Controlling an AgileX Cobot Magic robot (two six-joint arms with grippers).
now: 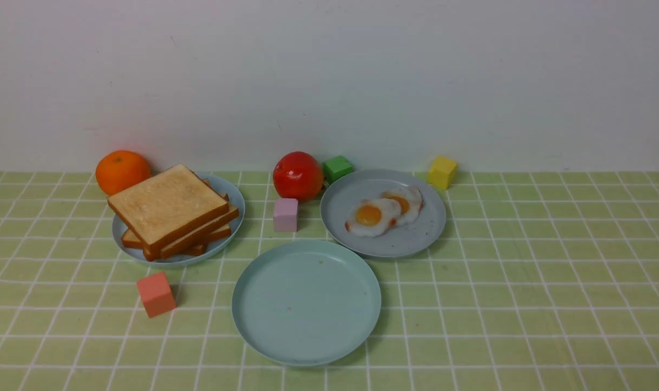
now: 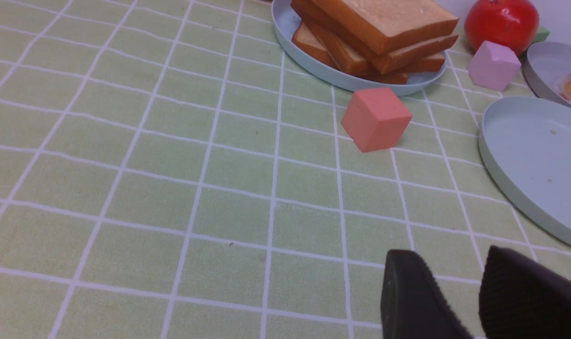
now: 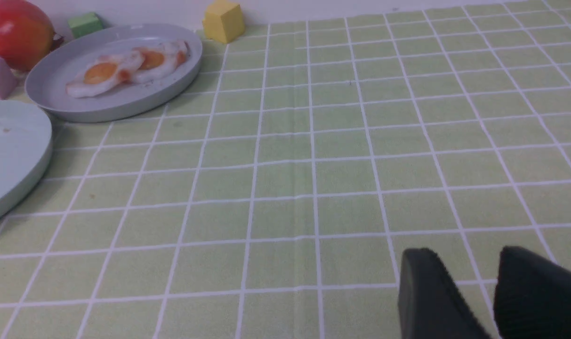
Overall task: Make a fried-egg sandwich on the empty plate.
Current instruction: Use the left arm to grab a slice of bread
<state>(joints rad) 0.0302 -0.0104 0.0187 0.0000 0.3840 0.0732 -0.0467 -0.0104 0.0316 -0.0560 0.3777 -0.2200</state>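
Observation:
The empty mint-teal plate [image 1: 306, 302] lies at the front centre; it also shows in the left wrist view [image 2: 534, 160] and the right wrist view [image 3: 7, 155]. A pile of toast slices [image 1: 171, 212] sits on a grey-blue plate [image 1: 237, 202] at the left. Two fried eggs [image 1: 383, 212] lie on another grey-blue plate [image 1: 383, 244] at the right. No fried-egg sandwich is in view. My left gripper [image 2: 447, 254] is open and empty above the cloth, near the mint plate. My right gripper [image 3: 464, 252] is open and empty, well right of the egg plate [image 3: 111, 103]. Neither gripper shows in the front view.
An orange [image 1: 121, 171] and a red tomato [image 1: 298, 175] stand at the back. Small cubes lie around: salmon [image 1: 156, 294], pink [image 1: 286, 214], green [image 1: 338, 167], yellow [image 1: 442, 171]. A green checked cloth [image 1: 525, 282] covers the table; a white wall stands behind.

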